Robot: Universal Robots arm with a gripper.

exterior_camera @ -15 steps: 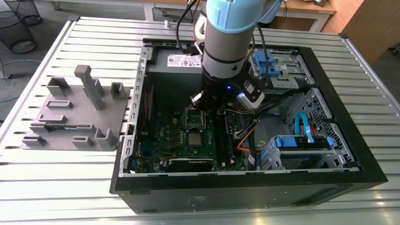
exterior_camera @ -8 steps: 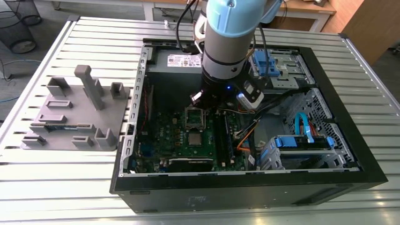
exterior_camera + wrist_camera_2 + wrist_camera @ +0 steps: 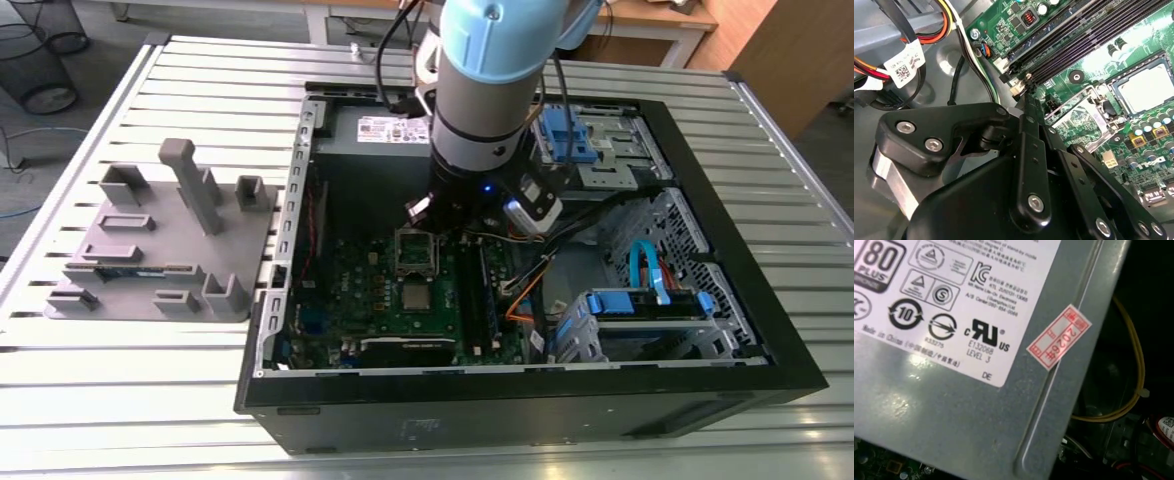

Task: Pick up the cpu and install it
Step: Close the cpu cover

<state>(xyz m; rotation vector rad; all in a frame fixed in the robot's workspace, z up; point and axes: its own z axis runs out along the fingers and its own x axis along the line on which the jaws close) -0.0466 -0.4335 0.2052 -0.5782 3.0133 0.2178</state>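
One cpu (image 3: 418,295) lies flat in the socket of the green circuit board (image 3: 380,300), at the middle of the exterior view, silvery top up. One hinged metal frame (image 3: 416,250) stands swung open just above it in that picture. The single claw (image 3: 463,222) hangs over the board, just to the upper right of the frame; it is together. One open computer case (image 3: 534,405) sits on the slatted counter (image 3: 134,400). One grey block tray (image 3: 120,270) lies at the exterior view's left. Two blue drive brackets (image 3: 567,135) stand at the right. One power supply (image 3: 979,415) carries one red sticker (image 3: 1058,337).
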